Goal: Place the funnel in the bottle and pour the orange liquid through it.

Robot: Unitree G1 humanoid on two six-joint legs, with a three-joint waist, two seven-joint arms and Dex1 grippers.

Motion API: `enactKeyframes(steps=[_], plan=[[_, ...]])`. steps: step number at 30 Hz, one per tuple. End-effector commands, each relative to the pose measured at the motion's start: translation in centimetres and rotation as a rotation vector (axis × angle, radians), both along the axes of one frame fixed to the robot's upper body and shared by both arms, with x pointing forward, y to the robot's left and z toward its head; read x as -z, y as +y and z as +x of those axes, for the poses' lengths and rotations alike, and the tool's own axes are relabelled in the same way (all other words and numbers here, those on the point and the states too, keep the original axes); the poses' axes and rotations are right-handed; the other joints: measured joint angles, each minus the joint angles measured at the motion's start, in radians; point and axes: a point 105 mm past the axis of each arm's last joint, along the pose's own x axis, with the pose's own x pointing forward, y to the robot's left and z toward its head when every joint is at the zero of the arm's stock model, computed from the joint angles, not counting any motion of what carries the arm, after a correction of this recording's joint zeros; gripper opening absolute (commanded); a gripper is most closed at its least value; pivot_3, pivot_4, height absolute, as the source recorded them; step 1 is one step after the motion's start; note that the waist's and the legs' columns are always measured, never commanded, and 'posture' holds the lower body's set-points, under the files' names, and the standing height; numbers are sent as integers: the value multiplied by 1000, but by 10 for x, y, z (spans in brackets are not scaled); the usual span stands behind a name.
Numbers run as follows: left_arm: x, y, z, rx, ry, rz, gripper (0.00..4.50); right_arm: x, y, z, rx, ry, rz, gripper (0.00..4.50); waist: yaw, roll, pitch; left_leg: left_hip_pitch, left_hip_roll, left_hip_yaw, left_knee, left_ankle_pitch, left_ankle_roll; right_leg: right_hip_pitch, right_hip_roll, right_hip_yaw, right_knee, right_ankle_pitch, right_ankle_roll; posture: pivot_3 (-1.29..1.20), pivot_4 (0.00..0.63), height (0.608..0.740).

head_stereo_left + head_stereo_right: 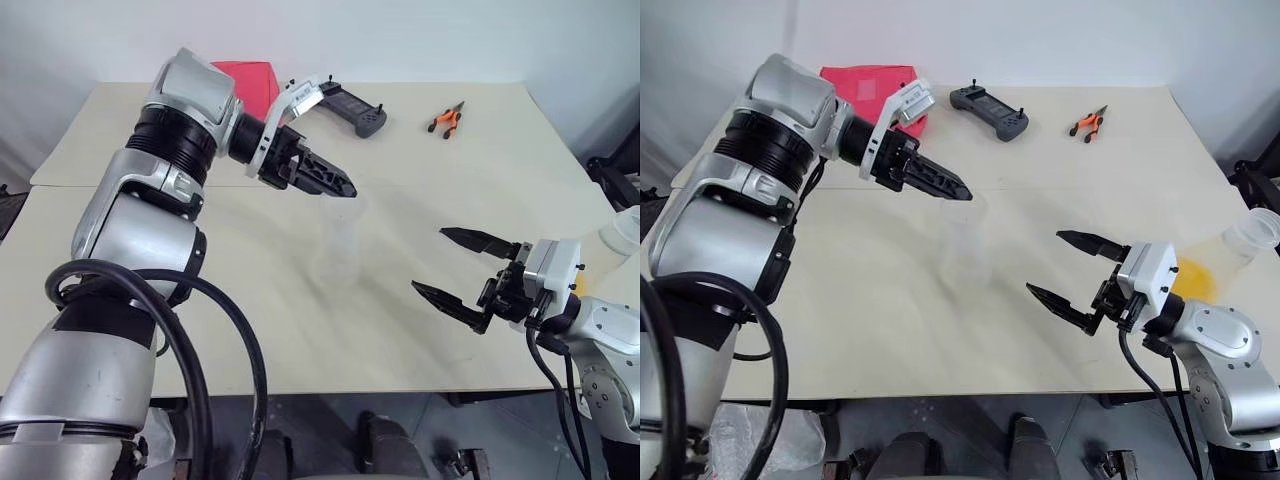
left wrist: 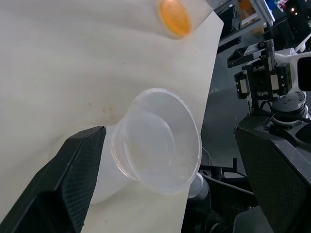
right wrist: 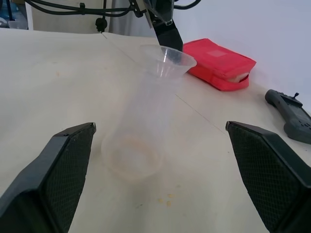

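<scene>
A clear funnel sits in the neck of the clear flask-shaped bottle, which stands upright mid-table. My left gripper hovers just above and behind the funnel's rim, open, its fingers well apart on either side and holding nothing. Right of the bottle and nearer the table's front edge, my right gripper is open and empty, pointing toward the bottle. The orange liquid shows through a clear container at the table's right edge, beside my right arm.
At the back of the table lie a red pouch, a black controller and small orange-handled pliers. A few orange drops mark the table near the bottle's base.
</scene>
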Motion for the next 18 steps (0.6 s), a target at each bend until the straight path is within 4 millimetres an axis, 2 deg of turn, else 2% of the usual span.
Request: enactKeyframes(steps=[1,9,12,15,18], plan=[[-14,-1,-8,68,3,-79,4472,-13,-3,-5,6,-50,-7,4500,0,0,0,0,0,0,0,0,0,0,0,0,0,0,0,0,150,740],[-15,6,-5,48,-27,-96,4472,-14,-4,-4,9,-52,-13,4500,0,0,0,0,0,0,0,0,0,0,0,0,0,0,0,0,150,740],[-19,13,1,28,-90,-152,4472,-15,-7,-5,30,-52,-11,4500,-1,0,0,0,0,0,0,0,0,0,0,0,0,0,0,0,150,740],[-27,24,8,32,-237,-296,4472,-16,-15,-6,99,-44,1,4500,-1,0,0,0,0,0,0,0,0,0,0,0,1,0,0,0,150,740],[-26,38,10,25,-363,-380,4472,-19,-20,-12,162,-47,36,4500,-1,0,0,1,0,0,1,0,0,0,0,0,2,0,0,0,150,740]])
